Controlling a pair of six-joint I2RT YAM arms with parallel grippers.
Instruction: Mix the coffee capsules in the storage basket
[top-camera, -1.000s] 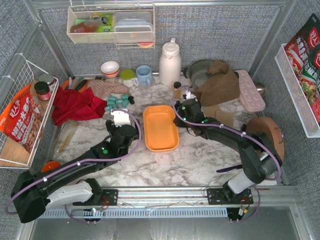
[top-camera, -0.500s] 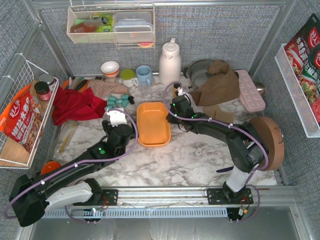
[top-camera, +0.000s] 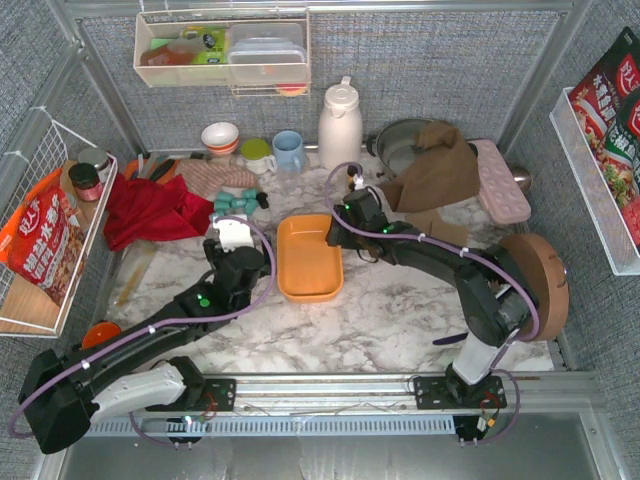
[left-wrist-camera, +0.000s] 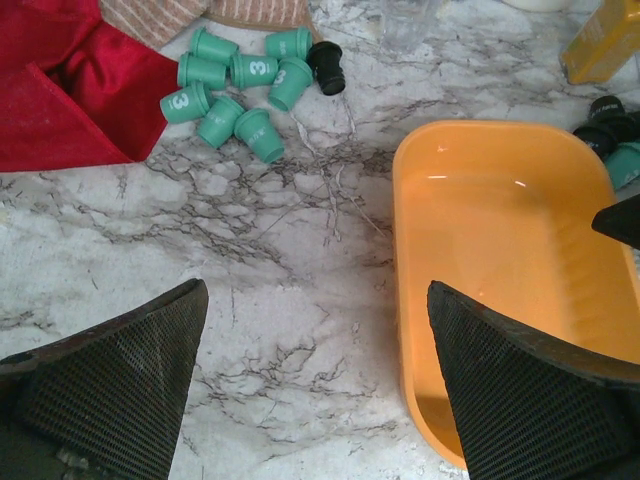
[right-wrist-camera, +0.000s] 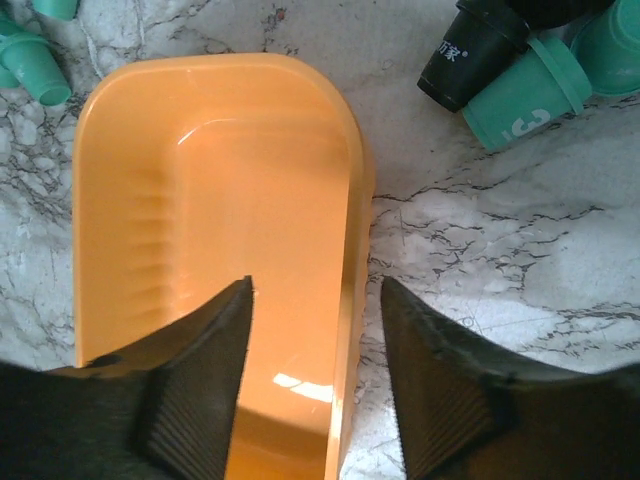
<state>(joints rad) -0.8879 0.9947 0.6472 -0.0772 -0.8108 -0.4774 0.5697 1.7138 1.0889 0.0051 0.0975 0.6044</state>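
The orange storage basket (top-camera: 308, 257) lies empty mid-table. My right gripper (top-camera: 336, 230) is open and straddles its right rim; in the right wrist view the fingers (right-wrist-camera: 205, 350) stand apart from the basket (right-wrist-camera: 200, 180) wall, one inside and one outside. Teal and black coffee capsules (right-wrist-camera: 520, 100) lie on the marble just beyond it. Left of the basket (left-wrist-camera: 500, 230), my left gripper (left-wrist-camera: 315, 292) hangs wide open over bare marble. A cluster of teal coffee capsules (left-wrist-camera: 240, 85) with one black capsule (left-wrist-camera: 325, 68) lies ahead of it, by the red cloth (left-wrist-camera: 70, 100).
A white thermos (top-camera: 340, 125), mugs and bowls line the back. A small amber bottle (top-camera: 355, 178) stands behind the right gripper. A brown cloth (top-camera: 440, 165), a pink tray (top-camera: 500, 180) and a wooden disc (top-camera: 540, 270) fill the right side. A wire rack (top-camera: 50, 230) holds snacks at left.
The right gripper moved left with the basket's rim in its jaws, shifting the basket leftward, then opened and let the rim go. The left arm barely moved.
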